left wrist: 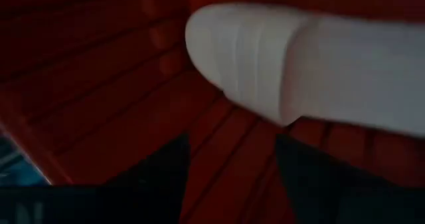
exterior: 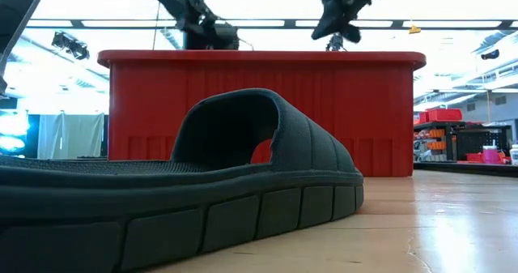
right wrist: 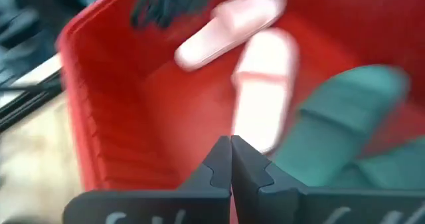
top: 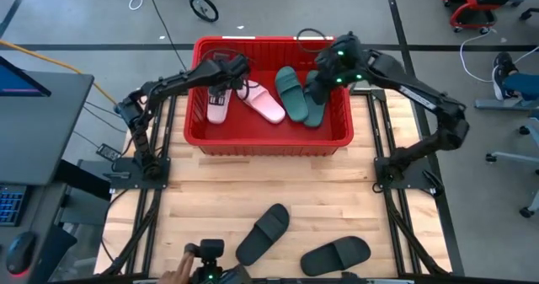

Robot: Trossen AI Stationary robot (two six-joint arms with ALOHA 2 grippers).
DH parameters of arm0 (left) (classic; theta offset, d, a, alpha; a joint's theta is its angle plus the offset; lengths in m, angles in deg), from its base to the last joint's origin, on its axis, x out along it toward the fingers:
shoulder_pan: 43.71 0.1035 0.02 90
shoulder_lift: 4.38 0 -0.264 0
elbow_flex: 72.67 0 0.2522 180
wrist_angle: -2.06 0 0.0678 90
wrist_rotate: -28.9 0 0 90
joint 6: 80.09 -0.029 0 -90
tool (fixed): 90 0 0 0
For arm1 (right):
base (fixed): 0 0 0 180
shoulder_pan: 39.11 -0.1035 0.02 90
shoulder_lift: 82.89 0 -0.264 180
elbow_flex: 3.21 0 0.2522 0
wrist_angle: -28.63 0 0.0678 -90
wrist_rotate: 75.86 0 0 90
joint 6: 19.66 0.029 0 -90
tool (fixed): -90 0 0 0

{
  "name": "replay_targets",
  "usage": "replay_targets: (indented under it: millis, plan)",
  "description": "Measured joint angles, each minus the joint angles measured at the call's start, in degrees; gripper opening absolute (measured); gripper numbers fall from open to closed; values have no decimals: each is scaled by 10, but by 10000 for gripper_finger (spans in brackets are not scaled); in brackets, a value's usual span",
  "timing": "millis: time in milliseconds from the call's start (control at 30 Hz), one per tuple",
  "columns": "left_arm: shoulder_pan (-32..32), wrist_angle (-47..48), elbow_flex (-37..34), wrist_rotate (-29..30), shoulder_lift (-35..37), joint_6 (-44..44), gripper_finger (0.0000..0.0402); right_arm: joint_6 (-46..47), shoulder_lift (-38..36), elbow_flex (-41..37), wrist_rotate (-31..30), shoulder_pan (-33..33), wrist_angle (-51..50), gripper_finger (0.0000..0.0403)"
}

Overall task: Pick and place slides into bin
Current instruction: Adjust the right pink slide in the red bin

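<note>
The red bin (top: 269, 139) stands at the table's far middle. In it lie two pale pink slides (top: 218, 105) (top: 266, 105) and two dark green slides (top: 290, 94) (top: 317, 109). Two black slides (top: 263, 232) (top: 335, 255) lie on the table near its front edge; one fills the low view (exterior: 178, 184). My left gripper (top: 232, 73) hangs open over the bin's left part, just short of a pink slide (left wrist: 305, 64), and touches nothing. My right gripper (top: 316, 80) is shut and empty above the green slides; its shut fingers show in the right wrist view (right wrist: 231, 159).
The bin's thick rim (exterior: 259, 59) stands well above the table top. Bare wooden table (top: 253, 183) lies between the bin and the black slides. A black control arm (top: 207, 263) with a person's hand (top: 175, 274) beside it sits at the table's near edge.
</note>
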Motion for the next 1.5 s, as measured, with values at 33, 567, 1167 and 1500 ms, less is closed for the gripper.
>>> replay_targets:
  millis: [33, 567, 1167, 1500]
  plan:
    - [0, 13, 19, -19, 0, 23, 226, -10, 16, 0, 27, 2, 0, 2]
    - [-2, 41, 248, -211, 1, 360, 192, -35, 279, 0, 135, -5, 202, 0]
    - [-25, 70, 383, -211, 2, 440, 135, 169, 430, 0, 24, -9, 506, 0]
    - [-26, 74, 409, -210, 2, 440, 111, 245, 440, 0, -25, -2, 593, 0]
